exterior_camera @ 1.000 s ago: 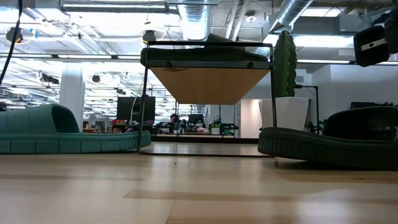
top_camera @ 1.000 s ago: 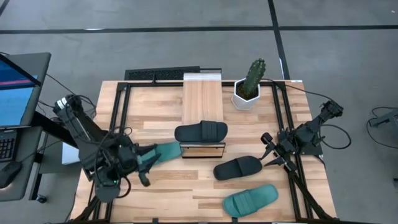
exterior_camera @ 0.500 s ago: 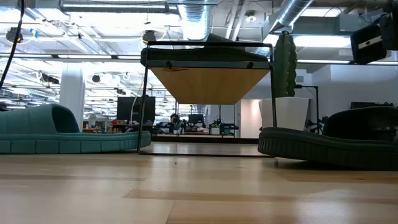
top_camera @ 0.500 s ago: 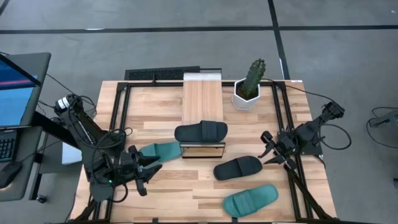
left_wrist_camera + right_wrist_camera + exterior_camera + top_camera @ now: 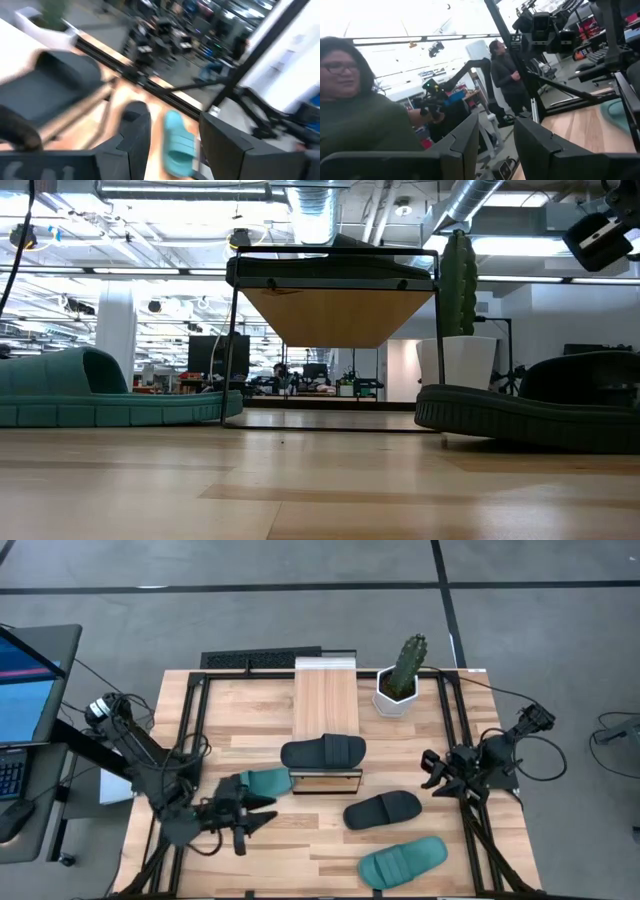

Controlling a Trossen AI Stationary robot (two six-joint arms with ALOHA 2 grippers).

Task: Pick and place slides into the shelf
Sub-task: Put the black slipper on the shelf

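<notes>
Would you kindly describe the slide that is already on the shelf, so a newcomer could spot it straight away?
Start at the shelf, the narrow light-wood plank beside the potted cactus. Across its near end lies a black slide, the only one resting on the plank. The other black slide and the two teal ones lie on the tabletop.

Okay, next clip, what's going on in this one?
Two dark robot arms are putting rubbery slides onto a low light-wood shelf on a black frame. One black slide already lies on the shelf top. The left gripper sits open and empty beside a teal slide lying on the table by the shelf's left side. The right gripper is open, holding nothing, near the table's right edge. A second black slide and a second teal slide wait on the tabletop.
</notes>
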